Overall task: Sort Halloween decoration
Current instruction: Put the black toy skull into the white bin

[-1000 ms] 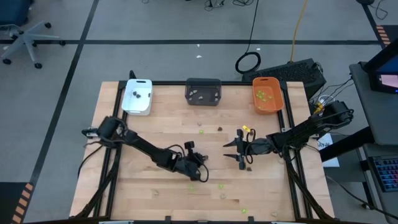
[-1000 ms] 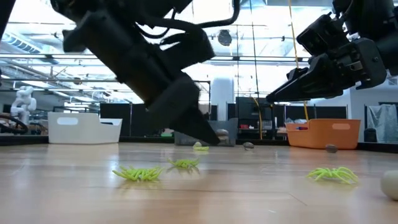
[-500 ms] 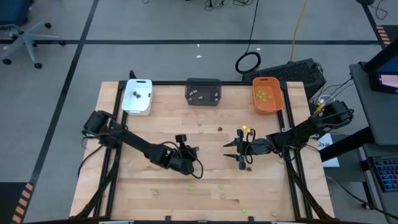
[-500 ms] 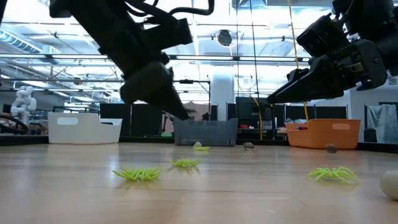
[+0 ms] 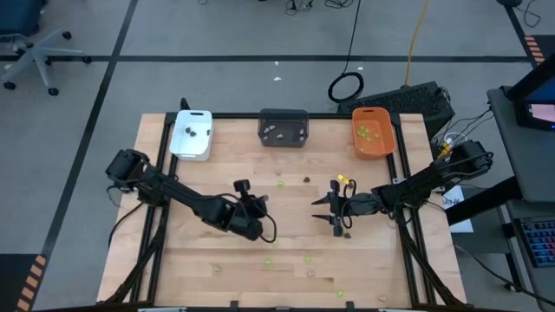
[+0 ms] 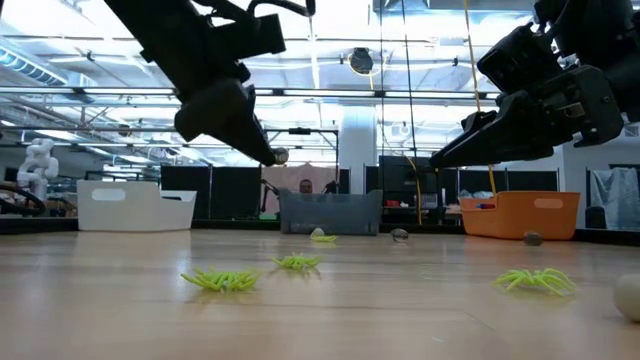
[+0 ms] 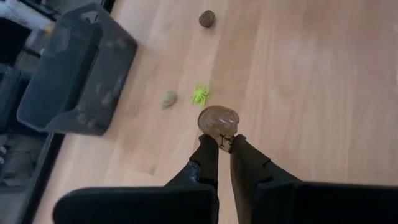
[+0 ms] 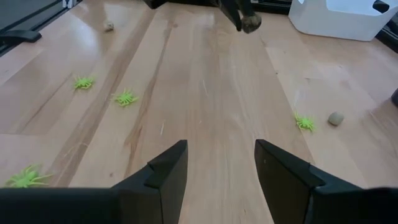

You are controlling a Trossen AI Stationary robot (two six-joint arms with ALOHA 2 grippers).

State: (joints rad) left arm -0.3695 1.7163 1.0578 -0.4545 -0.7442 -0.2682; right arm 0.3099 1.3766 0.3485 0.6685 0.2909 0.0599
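My left gripper [image 7: 222, 144] hangs above the table's middle, shut on a small pale beige-grey rounded piece [image 7: 217, 120], which also shows in the low view [image 6: 280, 156]. My right gripper [image 8: 221, 165] hovers open right of centre [image 5: 328, 214], with nothing between its fingers. Lime green pieces [image 6: 222, 280] [image 6: 535, 281] lie on the wood near the front. Another green piece [image 7: 199, 93] and a beige one [image 7: 168, 98] lie before the dark grey tray [image 5: 284, 127]. A dark piece [image 7: 207, 18] rests farther off. My left gripper pinches the beige-grey piece by its near edge [image 7: 222, 135] between the two fingertips [image 7: 208, 144], only at their free ends. The fingers slant downward toward the table's right side. The piece juts out beyond the tips, lifted clear of the table.
A white tray [image 5: 192, 134], the dark grey tray and an orange tray [image 5: 374, 132] stand along the far edge, each with small pieces inside. More green pieces [image 5: 307, 257] [image 5: 340, 293] are scattered near the front edge. A small dark piece [image 5: 347, 232] lies beside my right gripper.
My left gripper has risen from the table and drawn back toward the far-left, tipping less steeply, still shut. The beige-grey piece has come up with it, lifted clear of the wood. My right gripper has kept still.
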